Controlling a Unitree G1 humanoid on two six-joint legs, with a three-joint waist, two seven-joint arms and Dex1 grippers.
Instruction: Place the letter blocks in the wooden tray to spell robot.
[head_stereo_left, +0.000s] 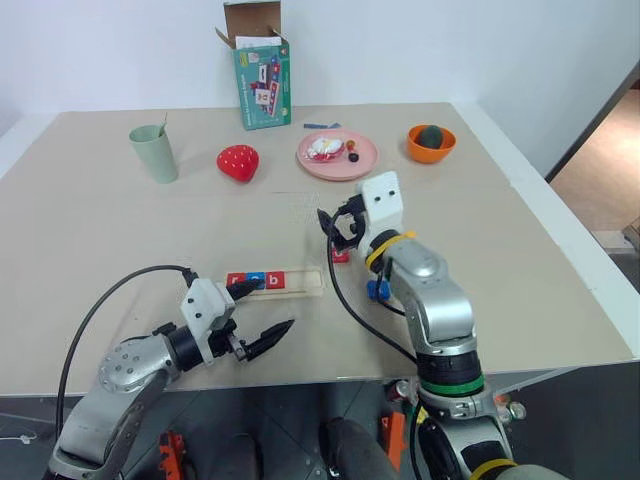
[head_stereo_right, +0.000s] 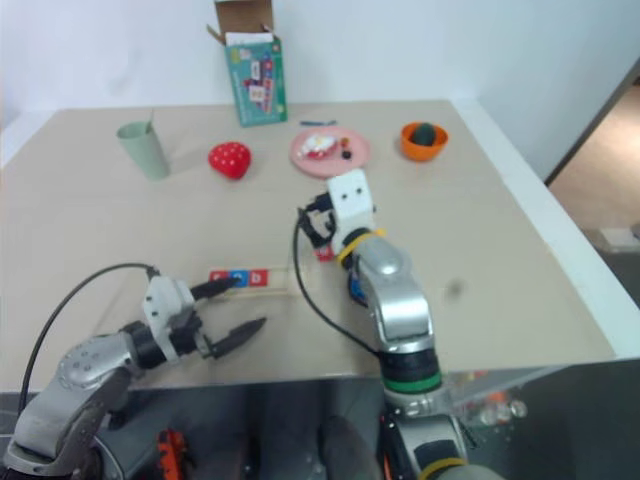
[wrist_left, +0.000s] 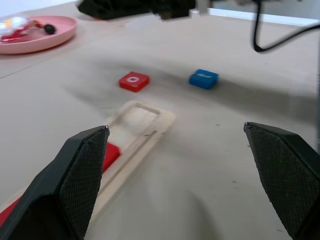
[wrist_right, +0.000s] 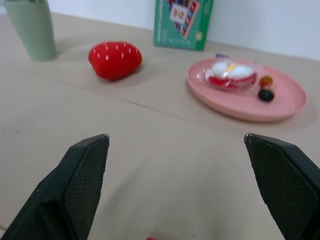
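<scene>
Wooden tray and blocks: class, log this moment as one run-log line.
wooden tray: three letter blocks seated, right end unfilled | red o block, blue block: loose on table | left gripper: open | right gripper: open, nothing held

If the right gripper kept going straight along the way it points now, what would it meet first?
Probably nothing soon: the open right gripper points over bare table, between the strawberry toy and the pink plate. Depth is uncertain.

Three letter blocks (head_stereo_left: 256, 280) fill the wooden tray's (head_stereo_left: 308, 282) left end; two lie loose beside it.
</scene>
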